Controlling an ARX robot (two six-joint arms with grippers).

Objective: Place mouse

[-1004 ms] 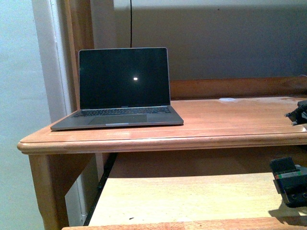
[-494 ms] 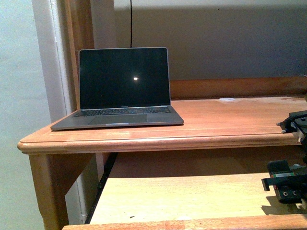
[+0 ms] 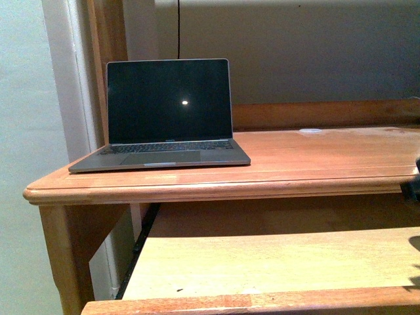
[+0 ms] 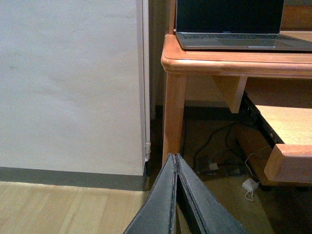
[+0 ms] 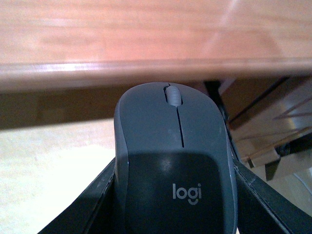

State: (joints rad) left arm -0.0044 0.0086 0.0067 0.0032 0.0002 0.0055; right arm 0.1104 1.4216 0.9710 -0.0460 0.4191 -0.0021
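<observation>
The mouse (image 5: 173, 165) is dark grey, domed, with a scroll wheel and a "logi" mark. My right gripper (image 5: 173, 195) is shut on it, one dark finger (image 5: 92, 204) on each side. In the right wrist view it hangs just below and in front of the wooden desk's rounded front edge (image 5: 146, 70). In the front view only a dark bit of the right arm (image 3: 413, 188) shows at the right edge; the mouse is hidden there. My left gripper (image 4: 175, 158) is shut and empty, low over the floor beside the desk leg (image 4: 174, 112).
An open laptop (image 3: 164, 118) with a dark screen stands on the left of the desk top (image 3: 315, 157). A small flat white disc (image 3: 312, 131) lies at the back. A pale pull-out shelf (image 3: 262, 262) sits under the desk. Cables and a white adapter (image 4: 251, 186) lie on the floor.
The right arm's dark parts at the right edge of the front view have moved almost out of the picture. The laptop and the disc have not moved.
</observation>
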